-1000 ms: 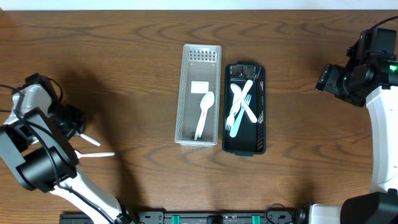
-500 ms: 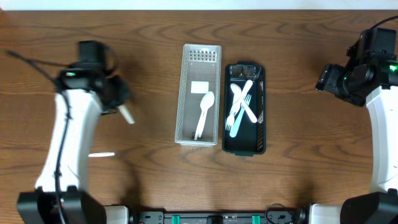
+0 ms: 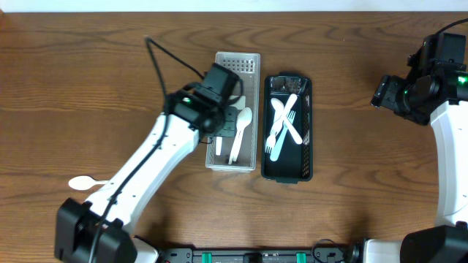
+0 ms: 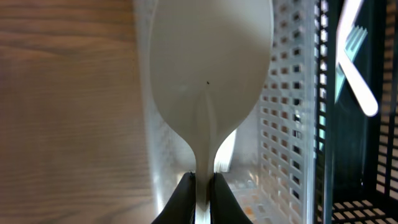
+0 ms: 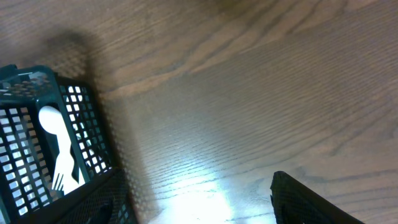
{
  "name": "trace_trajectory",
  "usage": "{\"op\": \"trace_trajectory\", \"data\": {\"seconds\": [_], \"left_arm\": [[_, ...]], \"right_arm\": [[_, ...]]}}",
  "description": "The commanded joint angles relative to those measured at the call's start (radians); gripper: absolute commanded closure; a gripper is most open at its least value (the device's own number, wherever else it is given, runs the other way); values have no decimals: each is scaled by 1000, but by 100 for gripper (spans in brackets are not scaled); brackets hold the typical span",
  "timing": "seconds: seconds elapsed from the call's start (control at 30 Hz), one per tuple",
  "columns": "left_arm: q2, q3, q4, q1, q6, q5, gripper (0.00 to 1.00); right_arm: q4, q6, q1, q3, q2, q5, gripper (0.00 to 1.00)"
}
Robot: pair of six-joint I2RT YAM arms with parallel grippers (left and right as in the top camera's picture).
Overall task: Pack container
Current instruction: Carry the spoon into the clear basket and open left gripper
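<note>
Brown wood table (image 3: 110, 80) fills the view from above, and two long baskets sit next to each other in the middle of it. My left gripper (image 4: 202, 190) is pinched tight on the thin neck of a white plastic spoon (image 4: 208, 81). The round end of that spoon sticks out in front of the fingers. It hangs right over the inside of the white basket (image 3: 238, 60). My left arm (image 3: 146, 168) reaches in from the bottom left of the top view and hides some of the basket.

Two more spoons lie stacked inside the white basket already. Just beside it on the right is the black basket (image 3: 307, 169), with a little pile of white cutlery (image 3: 281, 128) crossed inside it. I can see at least one fork in there. A lone spoon (image 3: 86, 183) lies on the table, well apart, over on the left.

My right gripper (image 3: 382, 93) waits far off at the right edge, spread wide with nothing in it.

I think this is the drop step for this spoon. Next I should let go. If I let go now it should fall into the basket. After that, the lone spoon needs picking up
</note>
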Motion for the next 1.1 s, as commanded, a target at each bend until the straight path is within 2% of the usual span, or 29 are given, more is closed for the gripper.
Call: {"op": "trace_trajectory", "data": {"seconds": [0.0,0.2,0.33,0.43,0.6,0.73,0.93,1.03,1.07], "left_arm": [[60,7,11,-21,24,-14,94],[174,7,36,-25,24,-14,91],[179,12,51,-24,65,-16,63],[163,48,34,-17,81,-27,47],[97,140,-53,23,75,-96,47],[-27,151,-105,119,-78,-153,47],[-183,150,-290,396,-455,-203,47],[-219,138,-360,565,-574,-203,22],[-225,128,-364,615,-584,-202,18]], "right_arm": [[-3,-13,-1,3,-6,3,22],[-5,-13,-1,3,-6,3,22],[-14,-13,-1,3,-6,3,22],[-14,-13,-1,3,-6,3,22],[-20,-13,-1,3,-7,3,22],[-20,-13,-1,3,-6,3,22],[-20,-13,-1,3,-6,3,21],[-18,-13,-1,3,-6,3,21],[-18,-13,-1,3,-6,3,21]]}}
